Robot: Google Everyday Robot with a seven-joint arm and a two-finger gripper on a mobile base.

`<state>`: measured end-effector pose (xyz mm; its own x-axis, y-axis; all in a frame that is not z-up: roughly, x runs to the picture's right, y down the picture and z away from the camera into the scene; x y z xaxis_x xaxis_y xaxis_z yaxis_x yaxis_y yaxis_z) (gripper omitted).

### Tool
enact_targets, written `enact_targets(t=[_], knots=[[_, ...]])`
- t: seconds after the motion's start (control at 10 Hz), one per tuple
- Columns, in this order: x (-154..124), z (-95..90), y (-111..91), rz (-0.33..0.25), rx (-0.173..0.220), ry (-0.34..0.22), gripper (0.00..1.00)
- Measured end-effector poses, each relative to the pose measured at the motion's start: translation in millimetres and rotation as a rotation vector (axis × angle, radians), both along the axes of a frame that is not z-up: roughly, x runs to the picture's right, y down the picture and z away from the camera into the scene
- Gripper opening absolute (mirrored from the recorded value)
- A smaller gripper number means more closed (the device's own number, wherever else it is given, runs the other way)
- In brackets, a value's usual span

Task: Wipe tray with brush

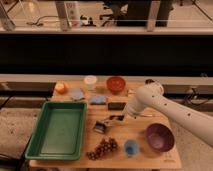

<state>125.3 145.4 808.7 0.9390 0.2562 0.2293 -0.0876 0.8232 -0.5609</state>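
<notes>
I saw 1 wooden table before dark glass, green tray left, gripper over brush, grip state unclear.

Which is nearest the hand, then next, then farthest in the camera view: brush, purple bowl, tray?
The hand is at the table's middle, at the brush handle's end.
1. Brush, just to the picture's left of it.
2. Purple bowl, toward the front right in the picture.
3. Tray, at the picture's left edge.

A purple bowl, blue cup, grapes and red bowl sit on the wooden table
</notes>
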Motion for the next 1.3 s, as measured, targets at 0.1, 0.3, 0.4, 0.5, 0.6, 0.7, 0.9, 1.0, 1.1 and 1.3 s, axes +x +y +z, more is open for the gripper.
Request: enact_targets(t=[0.1,0.3,0.4,0.5,0.6,0.7,0.9,1.0,1.1,1.3], knots=[[9.7,-5.7,-4.4,0.035,0.004,-0.012,0.00],[19.2,-17.0,-11.5,0.082,0.008,-0.042,0.00],[22.2,-25.2,-16.0,0.104,0.014,-0.062,0.00],[23.8,-35.5,-22.1,0.124,0.023,-0.084,0.00],[25.1,-41.6,-24.7,0.135,0.028,-0.097,0.00],[27.4,-48.0,-27.2,0.150,0.035,-0.111,0.00],[27.2,-61.2,-32.0,0.172,0.049,-0.149,0.00],[25.8,-67.8,-34.4,0.177,0.056,-0.163,0.00],[25.7,-75.4,-36.0,0.180,0.066,-0.172,0.00],[15.6,-87.2,-41.3,0.168,0.088,-0.191,0.00]])
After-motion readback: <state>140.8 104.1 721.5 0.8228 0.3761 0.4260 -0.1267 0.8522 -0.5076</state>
